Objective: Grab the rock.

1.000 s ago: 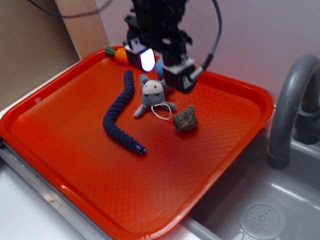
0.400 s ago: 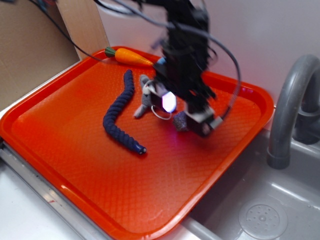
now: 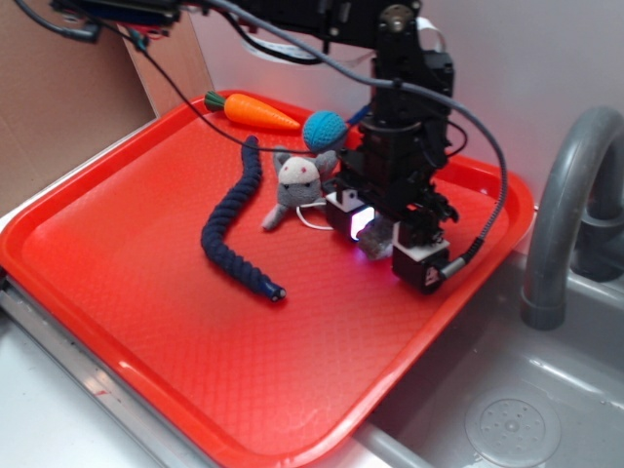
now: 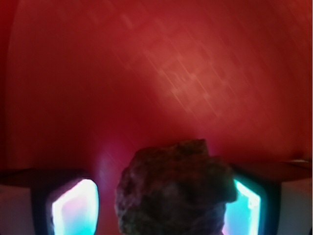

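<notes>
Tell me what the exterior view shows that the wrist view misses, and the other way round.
Only the exterior view shows the carrot, the blue ball, the plush mouse, the dark blue rope, the sink and the faucet. Only the wrist view shows the rock up close, sitting between the two glowing pads, with a gap on the left side; in the exterior view it is mostly hidden. Both show the gripper low over the red tray.
</notes>
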Available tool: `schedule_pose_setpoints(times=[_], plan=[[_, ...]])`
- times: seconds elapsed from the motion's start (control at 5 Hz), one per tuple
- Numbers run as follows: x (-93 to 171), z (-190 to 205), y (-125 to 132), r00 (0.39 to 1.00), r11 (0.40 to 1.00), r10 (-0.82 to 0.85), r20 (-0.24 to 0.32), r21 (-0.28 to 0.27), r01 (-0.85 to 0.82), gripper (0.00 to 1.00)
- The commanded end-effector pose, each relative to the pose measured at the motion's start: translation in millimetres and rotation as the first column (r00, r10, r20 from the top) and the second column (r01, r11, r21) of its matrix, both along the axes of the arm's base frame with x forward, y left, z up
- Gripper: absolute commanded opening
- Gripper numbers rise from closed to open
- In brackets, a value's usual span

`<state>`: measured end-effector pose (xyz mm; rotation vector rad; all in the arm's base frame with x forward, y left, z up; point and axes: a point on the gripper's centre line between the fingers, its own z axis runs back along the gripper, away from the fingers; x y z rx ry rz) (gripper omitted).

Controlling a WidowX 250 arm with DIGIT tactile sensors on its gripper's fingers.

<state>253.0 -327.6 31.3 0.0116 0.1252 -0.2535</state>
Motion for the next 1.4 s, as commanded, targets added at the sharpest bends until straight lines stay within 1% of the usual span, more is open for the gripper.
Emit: schedule_pose_setpoints(times=[0.0, 0.2, 0.4, 0.6, 0.8, 1.0, 1.2], plan=[[-11, 21, 11, 0.995, 0.998, 0.069, 0.067, 0.008, -0.07, 0.0], [-22, 65, 42, 0.984, 0.991, 0.131, 0.12, -0.028, -0.128, 0.0], [-45, 111, 90, 0.951, 0.969, 0.236, 0.2, -0.118, -0.216, 0.0], [-59, 149, 124, 0.925, 0.964, 0.266, 0.272, -0.1, -0.248, 0.0], [-79, 184, 163, 0.868, 0.937, 0.346, 0.356, -0.088, -0.338, 0.0], [-92, 202, 184, 0.832, 0.918, 0.386, 0.398, -0.084, -0.386, 0.0], [-97, 200, 205, 0.784, 0.878, 0.467, 0.409, -0.109, -0.466, 0.0]])
